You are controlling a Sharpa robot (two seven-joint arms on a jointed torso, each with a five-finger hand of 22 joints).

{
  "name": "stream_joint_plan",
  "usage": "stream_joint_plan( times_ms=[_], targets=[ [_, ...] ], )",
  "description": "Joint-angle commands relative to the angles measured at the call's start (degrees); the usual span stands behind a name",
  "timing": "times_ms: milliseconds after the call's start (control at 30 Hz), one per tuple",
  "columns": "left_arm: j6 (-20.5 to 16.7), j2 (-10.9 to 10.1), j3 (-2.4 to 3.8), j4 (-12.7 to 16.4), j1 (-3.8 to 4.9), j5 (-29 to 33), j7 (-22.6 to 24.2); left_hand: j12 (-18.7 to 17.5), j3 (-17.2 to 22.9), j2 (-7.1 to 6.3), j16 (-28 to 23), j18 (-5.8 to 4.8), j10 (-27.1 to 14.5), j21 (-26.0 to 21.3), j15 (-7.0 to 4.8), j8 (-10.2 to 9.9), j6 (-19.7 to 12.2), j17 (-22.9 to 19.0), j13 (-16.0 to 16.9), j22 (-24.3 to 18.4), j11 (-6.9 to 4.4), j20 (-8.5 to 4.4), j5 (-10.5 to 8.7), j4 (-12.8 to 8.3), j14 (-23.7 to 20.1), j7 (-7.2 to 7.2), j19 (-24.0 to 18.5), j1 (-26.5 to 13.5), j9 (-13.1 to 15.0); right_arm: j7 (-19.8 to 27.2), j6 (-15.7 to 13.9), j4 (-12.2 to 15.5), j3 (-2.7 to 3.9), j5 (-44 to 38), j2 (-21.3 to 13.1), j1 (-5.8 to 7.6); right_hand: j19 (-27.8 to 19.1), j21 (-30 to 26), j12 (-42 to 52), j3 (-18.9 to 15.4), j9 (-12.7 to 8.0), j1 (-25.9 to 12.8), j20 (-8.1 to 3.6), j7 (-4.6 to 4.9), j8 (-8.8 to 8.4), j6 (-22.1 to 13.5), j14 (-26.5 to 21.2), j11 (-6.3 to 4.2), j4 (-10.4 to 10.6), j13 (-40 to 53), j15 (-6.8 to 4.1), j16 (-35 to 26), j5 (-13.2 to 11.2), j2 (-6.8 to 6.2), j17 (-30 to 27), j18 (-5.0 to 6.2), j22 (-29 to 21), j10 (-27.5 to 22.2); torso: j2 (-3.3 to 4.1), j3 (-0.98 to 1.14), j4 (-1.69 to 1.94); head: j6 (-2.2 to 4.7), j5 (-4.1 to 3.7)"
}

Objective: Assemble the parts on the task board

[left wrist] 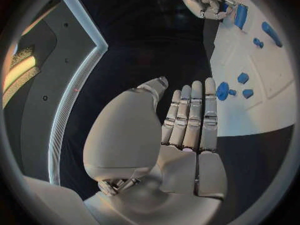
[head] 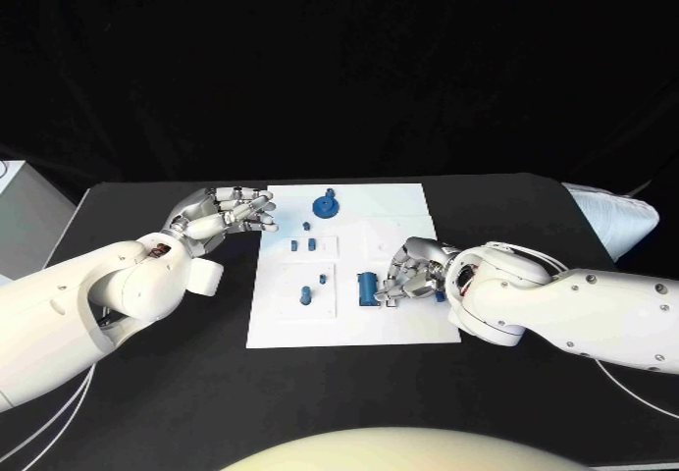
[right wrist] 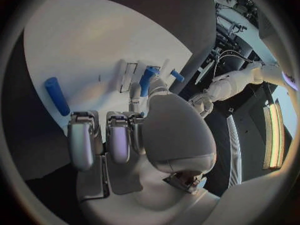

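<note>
**A:** So the task board [head: 354, 324] sits mid-worktop [head: 170, 392], white plate with small blue parts on it. The round blue part [head: 327, 205] is up at the far end, a couple of small pegs [head: 301, 243] in the middle, and an oblong piece [head: 306, 292] on the near-left panel.

**B:** And the hands?

**A:** The left robot hand [head: 227, 216] is just off the board's left edge, over the black. In its wrist view the fingers [left wrist: 190, 115] are straight and side by side, nothing in them.

**B:** The right one?

**A:** The right robot hand [head: 413, 273] is over the board's right part, fingers curled down next to a blue cylinder [head: 368, 287]. It's not gripping it, though. In its wrist view a blue cylinder [right wrist: 56, 95] lies clear of the fingers [right wrist: 81, 145].
</note>
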Motion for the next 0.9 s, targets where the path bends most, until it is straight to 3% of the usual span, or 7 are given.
stream_joint_plan(
  times_ms=[33, 467, 700, 800, 900],
  targets=[
    [0.7, 0.0, 0.05, 0.2, 0.0, 0.3, 0.3, -0.2, 0.0, 0.04, -0.2, 0.6, 0.4, -0.4, 0.19, 0.1, 0.4, 0.1, -0.1, -0.1, 0.13, 0.14, 0.25, 0.2, 0.0, 0.06, 0.3, 0.1, 0.0, -0.6, 0.1, 0.1, 0.02, -1.5, 0.0, -0.11, 5.2, 0.4, 0.1, 0.3, 0.0, 0.2, -0.21, -0.17, 0.36, 0.3, 5.9, -0.3, 0.0, 15.1, -0.41, 0.2, 0.4, 0.45, 15.1, -0.94, 13.9, 6.0, -0.01, 0.04, -0.04, -0.03, 0.03],
    [0.8, 0.0, 0.05, 0.1, 0.0, 0.3, 0.2, -0.4, 0.1, 0.12, -0.3, 0.61, 0.5, -0.5, 0.19, 0.1, 0.4, 0.1, -0.1, -0.2, 0.11, 0.14, 0.24, 0.3, 0.0, 0.03, 0.4, 0.2, -0.1, 0.7, 0.6, 0.7, 0.02, -0.9, 0.0, -0.26, 5.2, 0.4, 0.1, 0.0, 0.0, 0.0, -0.28, -0.17, 0.4, 0.3, 5.9, -0.32, 0.1, 15.1, -0.47, 0.2, 0.4, -0.31, 15.1, -0.94, 13.9, 6.0, -0.04, 0.01, -0.06, -0.07, 0.02],
    [0.8, 0.0, 0.05, 0.1, 0.0, 0.3, 0.2, -0.4, 0.1, 0.12, -0.3, 0.61, 0.5, -0.5, 0.19, 0.1, 0.4, 0.1, -0.1, -0.2, 0.11, 0.14, 0.24, 0.3, 0.0, 0.03, 0.4, 0.2, -0.1, 1.5, -2.9, 0.7, 0.02, -0.9, -0.5, -0.3, 5.2, 0.4, 0.1, -0.1, 0.0, -0.4, -0.3, -0.14, 0.4, 0.4, 5.9, -0.32, 0.2, 15.1, -0.48, 0.2, 0.5, -0.39, 15.1, -0.95, 13.9, 6.0, -0.06, 0.0, -0.06, 0.03, 0.05],
    [0.8, 0.0, 0.05, 0.1, 0.0, 0.3, 0.2, -0.4, 0.1, 0.12, -0.3, 0.61, 0.5, -0.5, 0.19, 0.1, 0.4, 0.1, -0.1, -0.2, 0.11, 0.14, 0.24, 0.3, 0.0, 0.03, 0.4, 0.2, -0.1, 3.6, -5.5, 0.8, 0.04, 1.2, -1.2, -0.3, 5.2, 0.4, 0.1, 0.0, -0.7, -1.1, -0.14, 0.53, -1.07, -1.2, 5.9, 0.19, 0.1, 15.1, -0.14, 0.2, 0.7, -0.28, 15.1, -0.95, 13.9, 6.0, -0.08, 0.0, -0.08, 0.14, 0.01],
    [0.9, 0.0, 0.05, 0.1, -0.01, 0.3, 0.2, -0.4, 0.1, 0.12, -0.3, 0.61, 0.5, -0.5, 0.19, 0.1, 0.4, 0.1, -0.1, -0.2, 0.11, 0.14, 0.24, 0.3, 0.0, 0.03, 0.4, 0.2, -0.1, 5.5, -6.3, 1.0, 0.17, 3.7, -2.3, -0.18, 5.2, 0.3, 0.1, 0.4, -1.7, -0.7, 0.32, 1.52, -3.29, -2.9, 5.9, 1.01, 0.0, 15.1, 0.52, 0.2, 0.9, 0.0, 15.1, -0.94, 13.9, 6.0, -0.16, 0.0, -0.09, 0.26, -0.05]
  ],
)
